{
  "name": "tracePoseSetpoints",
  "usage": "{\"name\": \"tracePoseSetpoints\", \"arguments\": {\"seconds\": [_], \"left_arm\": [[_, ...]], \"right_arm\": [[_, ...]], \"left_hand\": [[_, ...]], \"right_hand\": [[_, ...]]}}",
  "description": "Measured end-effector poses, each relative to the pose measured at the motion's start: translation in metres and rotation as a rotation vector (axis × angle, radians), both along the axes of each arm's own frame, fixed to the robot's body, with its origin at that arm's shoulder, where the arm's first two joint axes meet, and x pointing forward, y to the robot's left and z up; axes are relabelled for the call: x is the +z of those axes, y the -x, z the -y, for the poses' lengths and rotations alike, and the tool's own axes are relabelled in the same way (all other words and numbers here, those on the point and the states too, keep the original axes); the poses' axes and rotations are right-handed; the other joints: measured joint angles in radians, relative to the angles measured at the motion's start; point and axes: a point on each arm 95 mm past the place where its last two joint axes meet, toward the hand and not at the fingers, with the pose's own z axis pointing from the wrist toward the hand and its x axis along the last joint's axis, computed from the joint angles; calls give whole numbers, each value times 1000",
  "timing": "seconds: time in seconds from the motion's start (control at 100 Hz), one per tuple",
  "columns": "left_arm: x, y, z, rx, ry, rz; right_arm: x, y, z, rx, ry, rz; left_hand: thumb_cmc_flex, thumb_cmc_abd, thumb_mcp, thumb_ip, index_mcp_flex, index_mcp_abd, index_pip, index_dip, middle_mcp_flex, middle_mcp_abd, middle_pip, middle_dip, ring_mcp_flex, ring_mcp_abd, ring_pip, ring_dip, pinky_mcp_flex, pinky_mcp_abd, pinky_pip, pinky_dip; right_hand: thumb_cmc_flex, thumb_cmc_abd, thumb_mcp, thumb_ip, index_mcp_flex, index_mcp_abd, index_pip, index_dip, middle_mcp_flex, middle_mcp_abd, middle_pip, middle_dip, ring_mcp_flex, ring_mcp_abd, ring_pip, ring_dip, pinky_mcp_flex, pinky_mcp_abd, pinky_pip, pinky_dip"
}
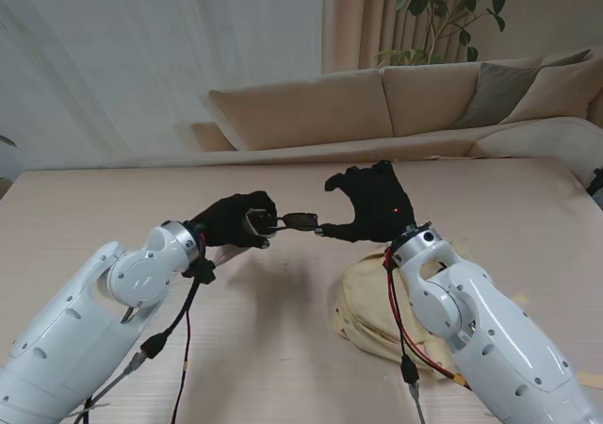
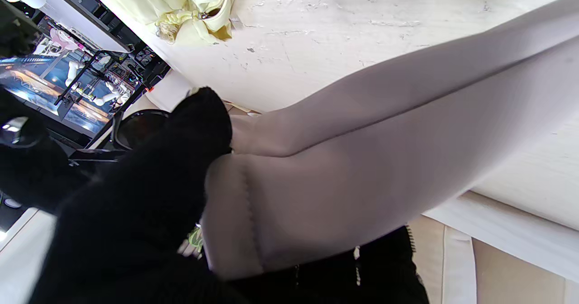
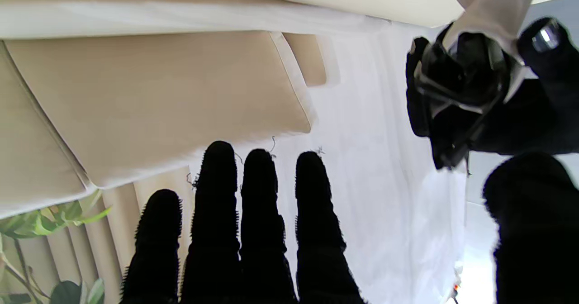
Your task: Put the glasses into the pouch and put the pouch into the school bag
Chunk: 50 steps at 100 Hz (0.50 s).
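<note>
While you watch stand view: beige sofa (image 1: 377,104), white curtain (image 1: 141,57), plant (image 1: 452,9) behind pale surface (image 1: 141,198). Yellow school bag (image 1: 372,316) lies on surface, right of centre, beside right forearm; contents not visible. Pale grey pouch (image 2: 362,159) gripped in left hand (image 1: 234,220), fingers closed round its mouth. Dark glasses (image 1: 300,221) held in air between hands, partly in pouch mouth. Right hand (image 1: 372,205) open beside glasses' other end, thumb near it, forefinger apart; remaining fingers (image 3: 258,222) extended straight.
</note>
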Motion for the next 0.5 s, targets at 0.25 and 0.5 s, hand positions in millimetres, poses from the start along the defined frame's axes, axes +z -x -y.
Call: {"name": "tracePoseSetpoints", "arguments": {"seconds": [0.25,0.5], "left_arm": [[1,0,1,-4,1,4],[1,-1,3,-17,3,2]], "right_arm": [[-19,2,-13,-33,-12,-88],[-21,1,-26,-33,-61,-84]], "left_hand": [[0,0,0,0,0,0,0,0,0,0,0,0,0,0,0,0,0,0,0,0],[0,0,0,0,0,0,0,0,0,0,0,0,0,0,0,0,-3,0,0,0]], "right_hand": [[52,-56,2,2,56,24,-35,-14,41,20,-11,-1,48,22,-10,-5,0,9,0,12],[210,-86,264,-36,276,-43,78,37,284,23,28,24,247,38,99,8,59,18,49,25]]}}
